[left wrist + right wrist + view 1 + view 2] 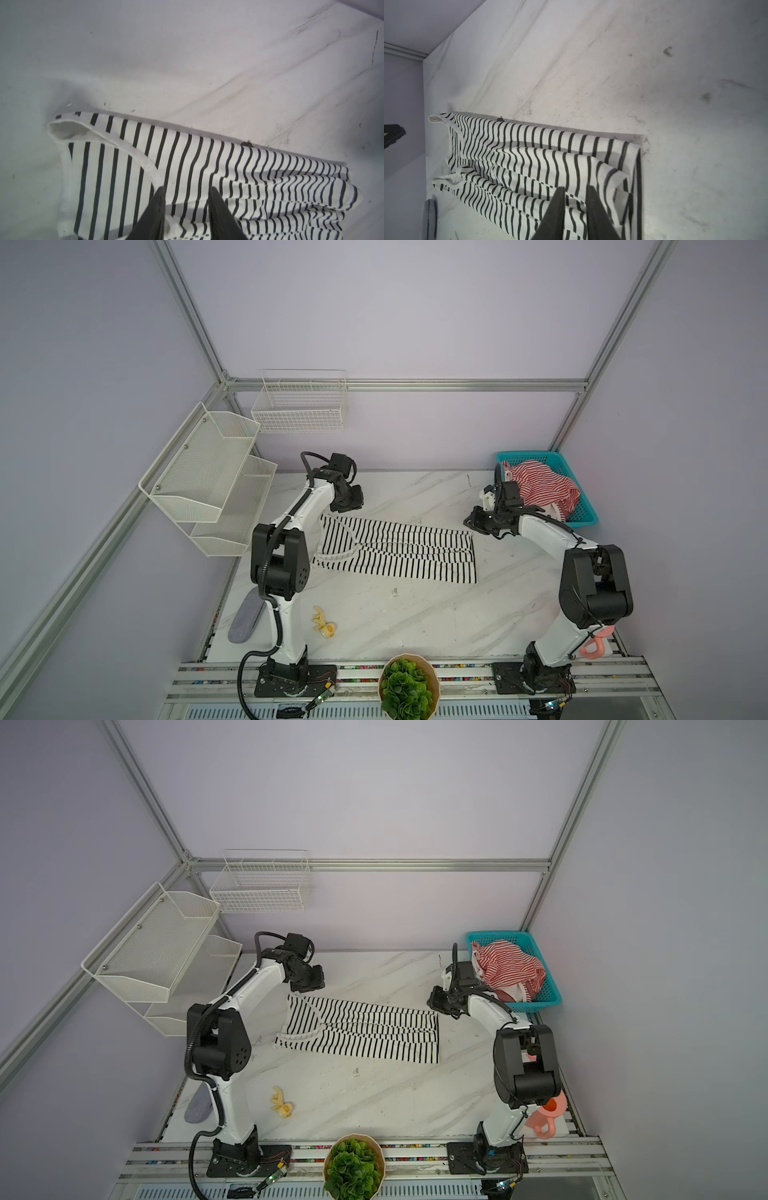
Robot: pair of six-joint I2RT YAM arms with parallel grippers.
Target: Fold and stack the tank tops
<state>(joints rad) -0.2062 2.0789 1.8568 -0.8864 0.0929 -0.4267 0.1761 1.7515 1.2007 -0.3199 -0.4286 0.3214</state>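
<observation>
Both top views: left gripper [340,509] [306,986] at 10 o'clock on the table [415,622] [374,1102], poised over the strap end of the black-and-white tank top [399,551] [361,1031]; jaw gap unreadable from above. Right gripper [471,524] [434,1002] at 2 o'clock, just beside the far hem corner of the same top; jaw gap also unreadable here. Black-and-white tank top laid lengthwise mid-table, rippled, straps toward 9 o'clock, hem toward 3 o'clock. Teal basket [528,456] [498,935] in the far corner at 1 o'clock, filled with the red-and-white tank top [540,483] [509,963], bunched in a heap. Round pot [432,672] [376,1148] at 6 o'clock on the front rail, holding a green leafy plant [405,691] [351,1171]

Left wrist view: left gripper [187,189] with 2 dark fingers [153,214] spread moderately, pinching nothing, striped cloth of the black-and-white tank top [207,166] showing through the gap, white-trimmed strap loop [62,131] close by

Right wrist view: right gripper [576,188] with 2 dark fingers [554,212] parted by a narrower gap, gripping nothing, above the hem end of the black-and-white tank top [539,155], hem corner turned over beside them
</observation>
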